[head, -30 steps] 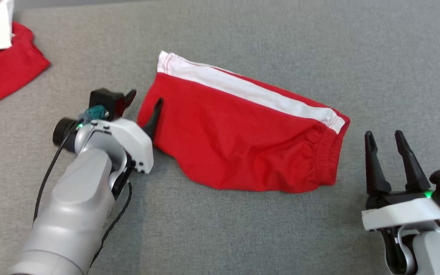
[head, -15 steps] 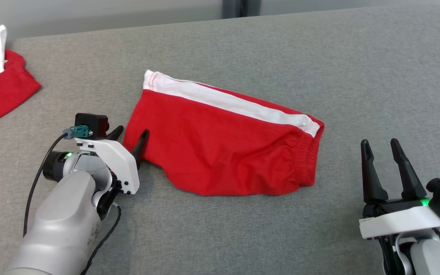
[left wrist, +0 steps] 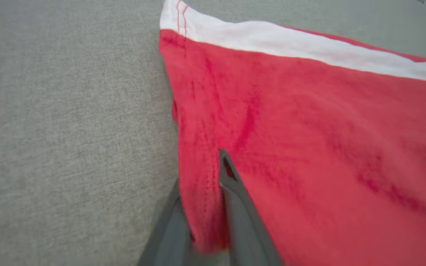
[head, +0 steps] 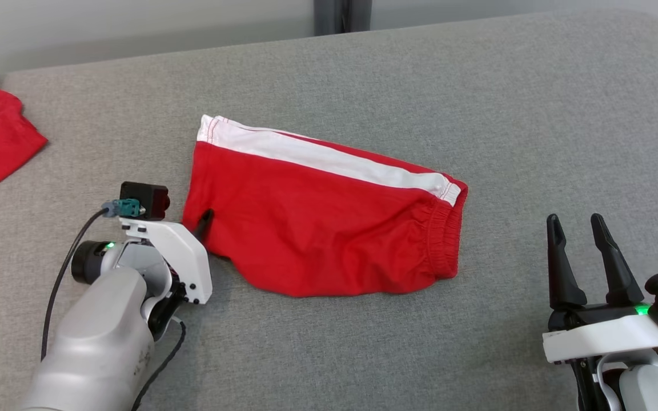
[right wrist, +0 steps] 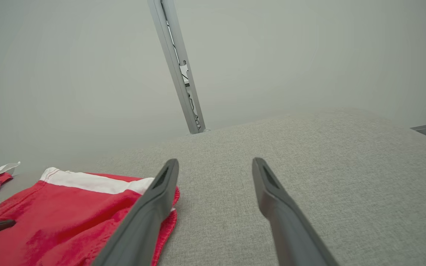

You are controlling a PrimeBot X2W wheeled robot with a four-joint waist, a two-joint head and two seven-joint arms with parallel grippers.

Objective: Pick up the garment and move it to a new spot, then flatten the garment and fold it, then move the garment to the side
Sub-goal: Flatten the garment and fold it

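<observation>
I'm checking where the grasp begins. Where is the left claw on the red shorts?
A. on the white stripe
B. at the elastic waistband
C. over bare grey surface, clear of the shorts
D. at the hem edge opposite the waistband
D: the left claw straddles the hem edge of the red shorts, one finger on top of the cloth, while the gathered waistband lies at the far end, nearer the right claw.

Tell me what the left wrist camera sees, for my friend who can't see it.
The left claw has its two dark fingers on either side of the edge of the red shorts, with cloth between them. The shorts have a white stripe along one side and lie on a gray fabric surface.
</observation>
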